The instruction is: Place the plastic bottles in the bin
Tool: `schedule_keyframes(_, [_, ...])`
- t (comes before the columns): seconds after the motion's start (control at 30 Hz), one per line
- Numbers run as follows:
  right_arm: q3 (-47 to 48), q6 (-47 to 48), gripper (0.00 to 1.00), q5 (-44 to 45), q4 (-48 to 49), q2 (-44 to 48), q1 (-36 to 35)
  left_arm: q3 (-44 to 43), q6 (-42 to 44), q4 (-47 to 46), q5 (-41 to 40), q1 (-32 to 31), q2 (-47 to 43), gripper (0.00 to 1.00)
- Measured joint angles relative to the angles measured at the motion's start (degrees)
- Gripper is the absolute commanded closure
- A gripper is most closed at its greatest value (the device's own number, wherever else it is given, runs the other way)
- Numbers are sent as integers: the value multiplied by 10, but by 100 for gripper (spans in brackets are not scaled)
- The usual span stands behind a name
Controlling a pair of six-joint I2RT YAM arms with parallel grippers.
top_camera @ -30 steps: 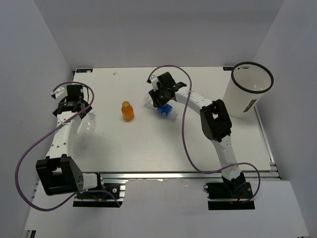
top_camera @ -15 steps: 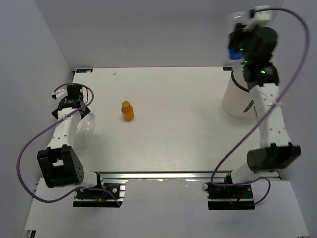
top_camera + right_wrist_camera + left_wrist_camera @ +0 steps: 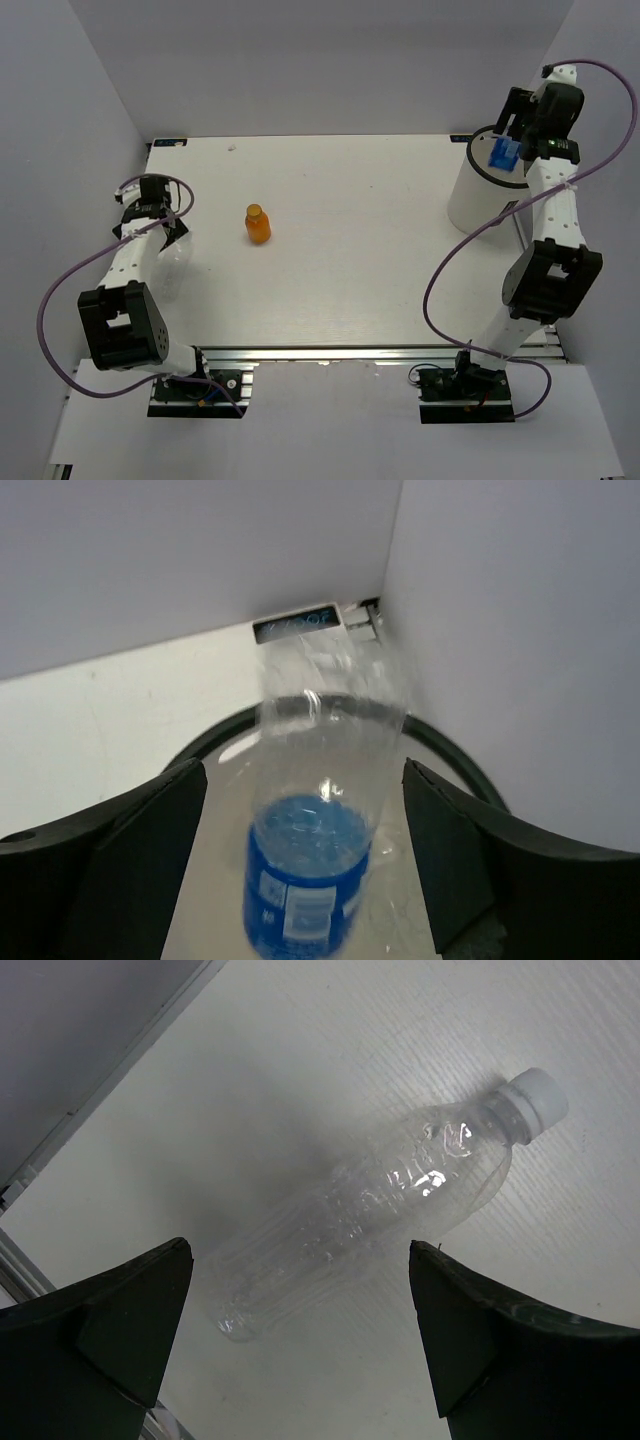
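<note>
A: As seen from above, where does each bottle lie?

B: Top view. A clear bottle (image 3: 172,262) lies on its side near the left edge of the desk (image 3: 350,290), just beside the left hand (image 3: 160,218). An orange bottle (image 3: 258,224) stands upright on the desk, well apart from both arms. The blue-labelled bottle (image 3: 504,153) is at the mouth of the bin (image 3: 470,205), which stands at the far right corner. The right hand (image 3: 515,130) is poised directly above it.

A: What does the left wrist view add?

B: Left wrist view. The clear bottle lies flat on the desk, its white cap toward the upper right. It sits between the two fingers (image 3: 110,1340), which are spread wide, and neither touches it. The left hand grasps nothing.

A: And the right wrist view?

B: Right wrist view. The blue-labelled bottle, blurred, hangs between the fingers (image 3: 110,870) over the bin's black rim, its label toward the bottom of the picture. A clear gap separates it from one finger. Whether the other finger touches it cannot be told. The right hand is spread wide, not clenched on the bottle.
</note>
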State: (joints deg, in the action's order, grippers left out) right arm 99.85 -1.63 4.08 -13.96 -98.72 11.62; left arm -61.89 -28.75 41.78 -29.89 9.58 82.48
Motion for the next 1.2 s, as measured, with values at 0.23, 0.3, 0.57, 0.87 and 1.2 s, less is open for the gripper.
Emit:
schedule_keyframes(0.23, [-2,-10,11,-52,-22,13,-3,27,56,-9,26,0,2,2])
schedule_keyframes(0.3, [2,-12,11,-64,-22,26,-3,37,75,-16,34,0,6,2])
schedule_keyframes(0.57, [8,-15,11,-111,-21,80,-3,61,169,-73,145,8,64,2])
schedule_keyframes(0.87, [3,-30,11,-170,-23,109,-9,40,205,-72,248,17,115,67])
schedule_keyframes(1.2, [-27,-49,11,-255,-38,129,-197,-70,198,-61,327,19,-63,80])
